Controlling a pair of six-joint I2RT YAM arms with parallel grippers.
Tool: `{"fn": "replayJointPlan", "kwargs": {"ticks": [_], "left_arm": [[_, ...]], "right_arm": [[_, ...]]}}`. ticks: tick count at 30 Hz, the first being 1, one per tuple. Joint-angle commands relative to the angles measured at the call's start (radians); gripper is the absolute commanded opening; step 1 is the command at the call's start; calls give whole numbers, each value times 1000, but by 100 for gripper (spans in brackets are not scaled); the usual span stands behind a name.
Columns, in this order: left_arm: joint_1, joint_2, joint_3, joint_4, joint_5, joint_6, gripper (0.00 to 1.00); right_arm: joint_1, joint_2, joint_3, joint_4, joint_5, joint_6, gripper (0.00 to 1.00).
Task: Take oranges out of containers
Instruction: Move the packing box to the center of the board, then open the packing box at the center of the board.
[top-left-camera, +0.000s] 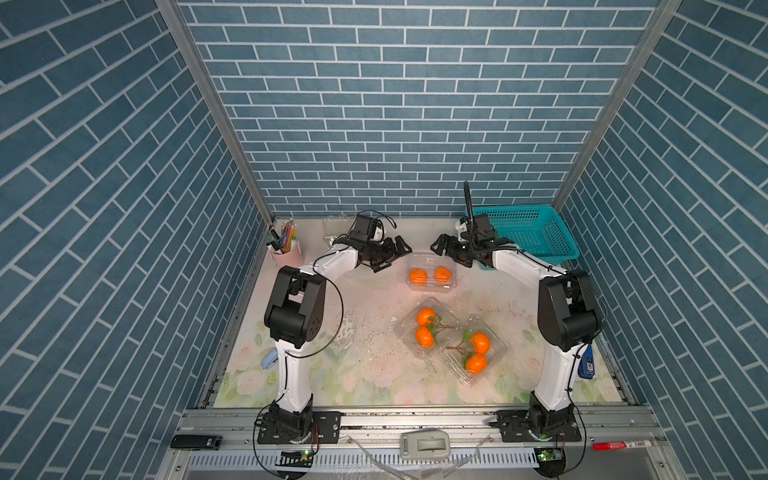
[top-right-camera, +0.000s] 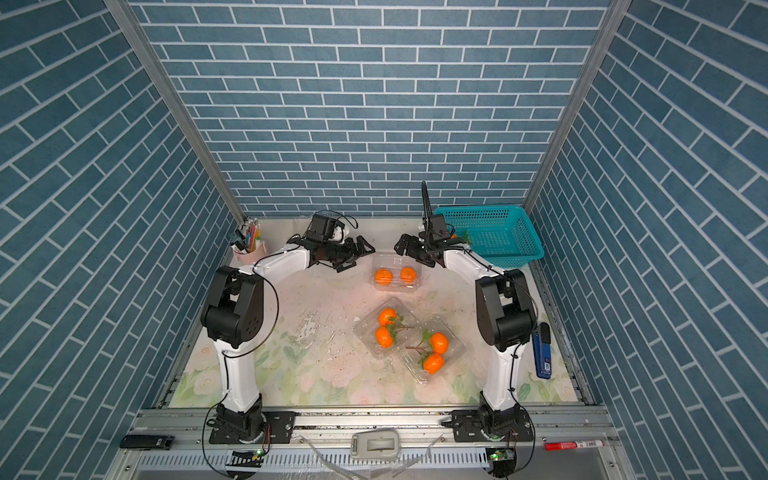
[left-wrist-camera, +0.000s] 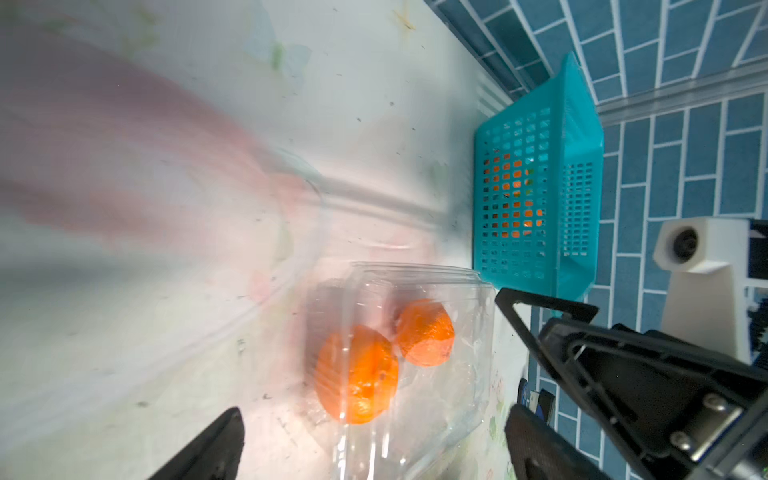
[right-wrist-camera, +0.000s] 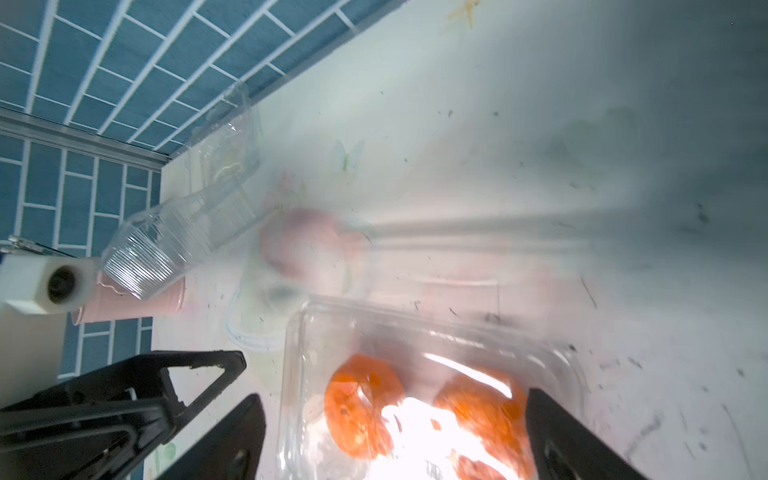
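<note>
A clear container (top-left-camera: 430, 262) near the back holds two oranges (top-left-camera: 417, 275) seen through its plastic. My left gripper (top-left-camera: 395, 257) hovers open just left of it, and my right gripper (top-left-camera: 446, 254) hovers open just right of it. Both wrist views show this container (left-wrist-camera: 449, 286) (right-wrist-camera: 415, 328) and its oranges (left-wrist-camera: 357, 374) (right-wrist-camera: 361, 403) between wide-apart jaws (left-wrist-camera: 374, 415) (right-wrist-camera: 395, 397), with nothing gripped. Two more containers (top-left-camera: 403, 332) (top-left-camera: 496, 353) lie nearer the front, each with a twig-joined pair of oranges (top-left-camera: 426, 316) (top-left-camera: 480, 343). More oranges (left-wrist-camera: 515, 195) show through the basket wall.
A teal perforated basket (top-left-camera: 536, 249) stands at the back right, behind my right arm. A pink pen cup (top-left-camera: 286, 255) is at the back left, and an empty clear container (top-left-camera: 336, 230) (right-wrist-camera: 178, 241) lies beside it. Small blue items (top-left-camera: 269, 359) (top-left-camera: 587, 365) lie by the table's side edges.
</note>
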Motion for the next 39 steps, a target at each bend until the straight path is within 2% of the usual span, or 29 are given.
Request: {"fn": "replayJointPlan", "kwargs": {"ticks": [1, 4, 6, 12, 19, 24, 32, 39], "left_arm": [[14, -1, 85, -167, -38, 61, 99], [20, -17, 147, -321, -104, 137, 99], [20, -42, 135, -354, -121, 164, 99], [19, -78, 11, -241, -68, 77, 99], [-29, 47, 119, -247, -61, 57, 99], [-54, 132, 223, -257, -50, 52, 99], [-38, 224, 389, -336, -51, 100, 99], [-15, 218, 376, -351, -47, 137, 99]], "right_arm": [[4, 12, 83, -67, -27, -19, 97], [3, -51, 39, -88, 11, -44, 97], [0, -101, -16, -91, 44, -63, 98], [2, -143, -149, -70, 46, -78, 98], [12, -120, -216, -1, 6, -26, 97], [46, -94, -175, 22, -11, 15, 96], [69, -27, -52, 16, -41, 89, 95], [3, -89, -135, 32, -58, 87, 96]]}}
